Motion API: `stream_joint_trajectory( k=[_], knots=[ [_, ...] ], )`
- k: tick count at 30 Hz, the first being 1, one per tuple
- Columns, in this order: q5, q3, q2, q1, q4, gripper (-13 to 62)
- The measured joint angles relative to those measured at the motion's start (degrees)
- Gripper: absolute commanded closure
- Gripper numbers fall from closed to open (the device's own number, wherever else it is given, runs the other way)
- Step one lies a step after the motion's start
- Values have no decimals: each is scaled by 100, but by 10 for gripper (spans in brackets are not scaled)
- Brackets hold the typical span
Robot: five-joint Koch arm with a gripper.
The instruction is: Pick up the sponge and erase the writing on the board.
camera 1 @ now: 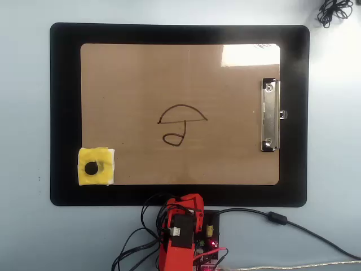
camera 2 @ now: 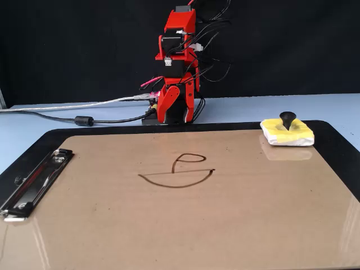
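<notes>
Lying flat on a black rectangular mat (camera 1: 62,113), the large brown hardboard clipboard w/ rounded corners (camera 1: 141,73) fills most of the overhead view; its silver metal clip (camera 1: 269,115) sits on the right short side there, on the left in the fixed view (camera 2: 34,183). Mat rests on a pale blue surface (camera 1: 25,113).

Writing: thin dark brown line sketch, dome w/ looped stem (camera 1: 181,124), roughly mid-board, well apart from clip. In the fixed view it reads upside down (camera 2: 179,171).

Small square yellow sponge w/ white edge and black round knob (camera 1: 104,166) sits at board's lower-left corner in the overhead view, overlapping board edge and mat; far right corner in the fixed view (camera 2: 275,130). Knob points up. Sponge well apart from sketch, untouched.

Red Koch arm (camera 2: 179,62) folded upright on its base just beyond the mat's edge, black cables (camera 1: 135,243) trailing off. Arm not over board. Jaws (camera 2: 170,103) tucked down against arm body; state: cannot tell from either view.
</notes>
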Motion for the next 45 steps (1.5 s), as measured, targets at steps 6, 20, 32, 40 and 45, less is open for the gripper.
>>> stream_joint_trajectory(
  k=[6, 20, 32, 40, 45],
  knots=[
    [0, 0, -9, 0, -9, 149],
    [-18, -2224, -9, -844, 457, 158],
    [-3129, -765, -114, -6434, -5924, 166],
    [-2725, -413, -2145, -6759, -8411, 164],
    [-2382, -413, -2953, -6759, -8824, 163]
  ],
)
